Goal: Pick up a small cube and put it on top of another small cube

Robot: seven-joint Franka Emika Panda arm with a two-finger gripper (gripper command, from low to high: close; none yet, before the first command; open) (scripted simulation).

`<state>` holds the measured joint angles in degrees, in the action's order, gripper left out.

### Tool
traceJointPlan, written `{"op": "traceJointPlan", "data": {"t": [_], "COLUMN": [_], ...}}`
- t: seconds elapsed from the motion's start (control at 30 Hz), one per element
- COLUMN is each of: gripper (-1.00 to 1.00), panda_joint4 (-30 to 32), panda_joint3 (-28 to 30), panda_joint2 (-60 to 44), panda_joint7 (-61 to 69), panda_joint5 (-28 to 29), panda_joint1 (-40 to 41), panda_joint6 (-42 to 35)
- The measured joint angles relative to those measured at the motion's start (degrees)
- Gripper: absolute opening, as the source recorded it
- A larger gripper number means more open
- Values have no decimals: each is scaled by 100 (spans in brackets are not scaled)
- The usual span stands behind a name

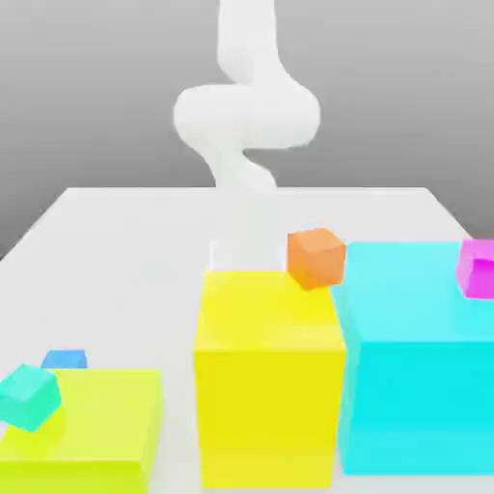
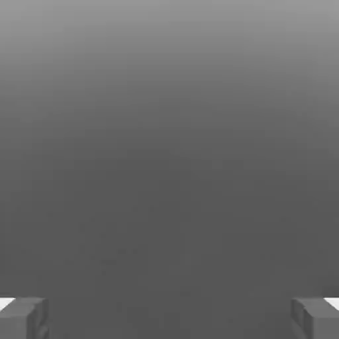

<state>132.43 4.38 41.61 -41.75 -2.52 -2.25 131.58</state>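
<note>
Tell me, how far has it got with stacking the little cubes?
Nothing looks done yet. The blue cube sits low on the table behind the flat yellow block, with no cube stacked on another. In hand: nothing; the hand is open, its fingers wide apart with only grey between them. Left: reaching the blue cube, gripping it, lifting it and setting it on another small cube.
</note>
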Motion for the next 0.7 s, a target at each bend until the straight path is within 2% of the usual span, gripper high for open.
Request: {"op": "traceJointPlan", "data": {"t": [0.23, 0.4, 0.53, 0.7], "gripper": [0, 0, 0, 0], "panda_joint4": [208, 349, 478, 675], "panda_joint3": [1495, 2351, 2762, 2972], "panda_joint2": [-1425, -2479, -3334, -4291], "panda_joint7": [1472, 2590, 3484, 4458], "panda_joint5": [-990, -1797, -2456, -3100], "panda_joint1": [-461, -543, -525, -321], "panda_joint6": [-240, -444, -498, -370]}}
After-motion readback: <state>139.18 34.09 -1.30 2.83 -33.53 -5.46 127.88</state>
